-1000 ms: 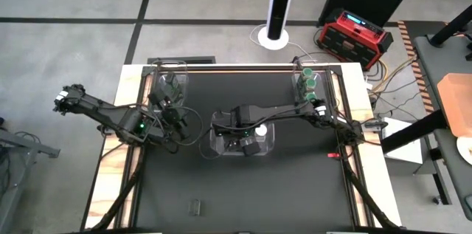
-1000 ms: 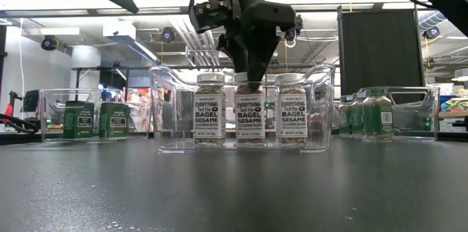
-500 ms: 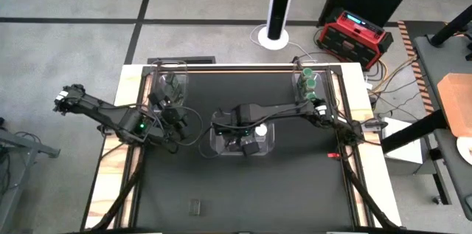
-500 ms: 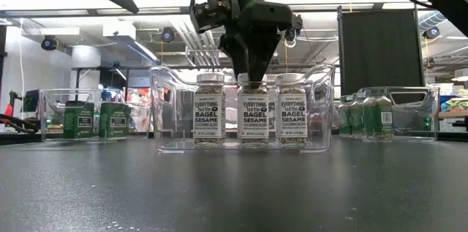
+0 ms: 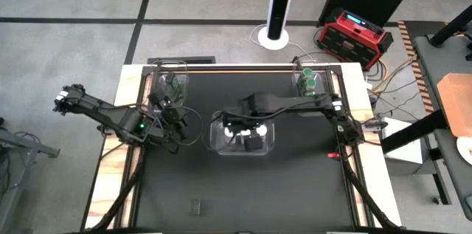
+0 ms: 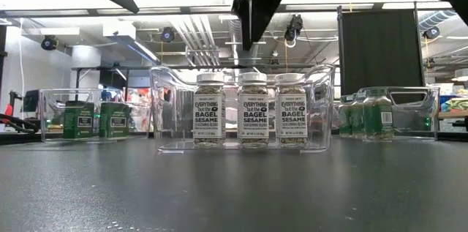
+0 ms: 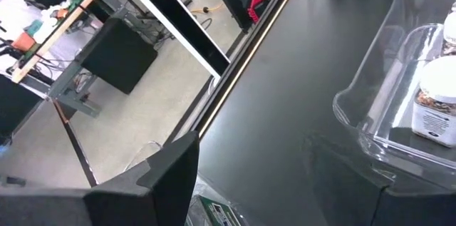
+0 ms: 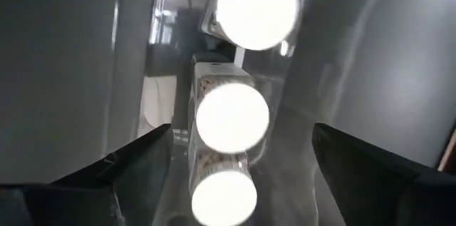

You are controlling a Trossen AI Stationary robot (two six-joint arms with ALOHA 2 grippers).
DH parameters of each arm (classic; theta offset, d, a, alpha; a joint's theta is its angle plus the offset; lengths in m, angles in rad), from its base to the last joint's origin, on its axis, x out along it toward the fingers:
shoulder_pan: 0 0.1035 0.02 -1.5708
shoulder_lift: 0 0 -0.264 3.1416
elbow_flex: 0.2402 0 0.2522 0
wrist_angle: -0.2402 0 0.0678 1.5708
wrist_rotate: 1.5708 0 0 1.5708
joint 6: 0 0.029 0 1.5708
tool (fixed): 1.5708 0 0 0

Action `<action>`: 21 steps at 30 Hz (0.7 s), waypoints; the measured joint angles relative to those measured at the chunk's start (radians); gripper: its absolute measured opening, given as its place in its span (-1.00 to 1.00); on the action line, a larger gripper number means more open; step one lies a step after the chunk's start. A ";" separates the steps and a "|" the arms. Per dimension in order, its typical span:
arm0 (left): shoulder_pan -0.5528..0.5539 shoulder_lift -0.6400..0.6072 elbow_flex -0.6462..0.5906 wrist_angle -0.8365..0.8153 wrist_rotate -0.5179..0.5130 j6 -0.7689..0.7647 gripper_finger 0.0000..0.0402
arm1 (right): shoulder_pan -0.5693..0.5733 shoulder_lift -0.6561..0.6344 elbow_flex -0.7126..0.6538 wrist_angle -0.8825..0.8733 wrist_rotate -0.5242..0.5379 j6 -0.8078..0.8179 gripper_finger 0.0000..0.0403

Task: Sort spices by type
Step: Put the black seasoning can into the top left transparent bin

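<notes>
Your main risk sits at the centre bin (image 5: 243, 139), the clear bin in the middle of the bench. Three white-lidded sesame jars (image 6: 253, 110) stand inside it in a tight row, touching or nearly touching. If you bring the right arm back down off-line, a finger could catch a lid or the bin's rim and tip the row, or drag the whole light bin across the dark bench (image 5: 243, 190).

The right gripper (image 6: 250, 14) hangs directly above that row, clear of the lids, with nothing in it. In its wrist view its two fingers (image 8: 128, 165) stand spread apart on either side of the row, and the middle jar (image 8: 231, 117) lies between them, well below.

The dark-green jars (image 6: 91, 118) sit in the bin near the bench's far left corner, and the green-lidded jars (image 5: 308, 80) in the bin near the far right corner. Your left gripper (image 5: 173, 116) waits by the left bin; I cannot tell how its fingers are set, so watch a careless swing against that bin's wall.
</notes>
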 joint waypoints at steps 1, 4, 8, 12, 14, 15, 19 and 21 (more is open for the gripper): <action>0.000 0.000 0.000 0.000 0.002 0.000 0.15 | 0.002 -0.015 0.000 -0.002 0.000 0.016 0.55; 0.000 0.000 0.000 0.000 0.002 -0.001 0.15 | 0.018 -0.059 0.000 -0.010 0.001 0.046 0.43; -0.025 0.000 0.000 0.010 0.024 -0.045 0.15 | 0.066 -0.138 -0.037 0.013 0.053 0.072 0.16; -0.097 0.007 0.000 0.059 0.054 -0.076 0.15 | 0.129 -0.234 -0.142 0.078 0.177 0.118 -0.20; -0.137 0.016 0.000 0.086 0.055 -0.089 0.15 | 0.161 -0.283 -0.214 0.125 0.207 0.138 -0.39; -0.155 0.021 0.000 0.103 0.059 -0.096 0.15 | 0.175 -0.309 -0.253 0.156 0.214 0.142 -0.48; -0.214 0.054 0.007 0.160 0.141 -0.129 0.15 | 0.218 -0.431 -0.445 0.310 0.216 0.143 -0.85; -0.239 0.076 0.017 0.173 0.174 -0.154 0.15 | 0.236 -0.492 -0.539 0.382 0.226 0.155 -0.92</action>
